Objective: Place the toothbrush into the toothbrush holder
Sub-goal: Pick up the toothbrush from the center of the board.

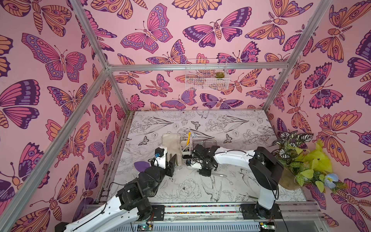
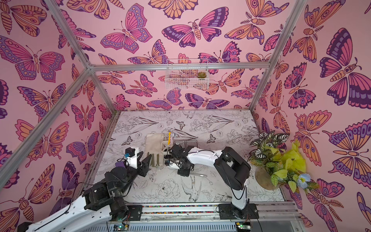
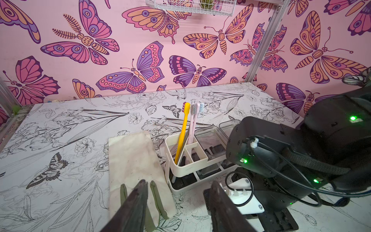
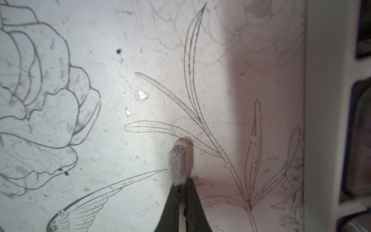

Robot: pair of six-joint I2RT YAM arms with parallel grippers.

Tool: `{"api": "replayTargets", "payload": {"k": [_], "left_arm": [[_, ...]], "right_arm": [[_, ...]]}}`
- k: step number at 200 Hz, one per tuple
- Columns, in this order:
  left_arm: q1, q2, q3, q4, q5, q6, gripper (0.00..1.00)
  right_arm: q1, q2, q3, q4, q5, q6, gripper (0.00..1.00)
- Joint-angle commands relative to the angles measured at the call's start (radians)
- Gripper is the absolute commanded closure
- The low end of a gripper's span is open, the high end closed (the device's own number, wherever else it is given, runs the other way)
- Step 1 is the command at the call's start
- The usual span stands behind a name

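Note:
The right gripper [image 4: 183, 185] is shut on the neck of a white toothbrush [image 4: 180, 160]. Its grey bristle head pokes out past the fingertips, low over the table. In both top views the toothbrush handle [image 1: 219, 175] [image 2: 200, 175] sticks out from under the right wrist. The white toothbrush holder [image 3: 186, 168] [image 1: 185, 149] [image 2: 166, 149] stands just behind that wrist, and its wall [image 4: 325, 100] fills one edge of the right wrist view. The left gripper [image 3: 178, 182] [image 1: 173, 160] hangs open and empty, in front of the holder and over a cloth pouch.
A yellow toothbrush [image 3: 183, 130] and two pale ones stand in the holder's slotted compartment. A beige cloth pouch [image 3: 132, 160] lies to the holder's left. A potted plant [image 1: 297, 160] stands at the right wall. A white wire basket [image 1: 206, 76] hangs on the back wall.

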Motion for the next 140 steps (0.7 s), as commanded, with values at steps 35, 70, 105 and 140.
{"api": "replayTargets", "payload": {"k": [35,70,105,140], "left_arm": [[0.006,0.007,-0.004,0.009,-0.024,0.012,0.49],[0.006,0.019,-0.004,0.01,-0.017,0.012,0.49],[0.006,0.056,0.002,0.012,0.006,0.022,0.48],[0.006,0.089,0.023,0.004,0.031,0.013,0.47]], "right_arm": [[-0.004,0.024,-0.034,0.042,0.017,0.097,1.0],[-0.007,-0.048,-0.062,0.113,0.051,0.158,1.0],[-0.011,-0.121,-0.056,0.133,0.097,0.199,1.0],[-0.012,-0.254,-0.082,0.197,0.119,0.251,1.0]]}}
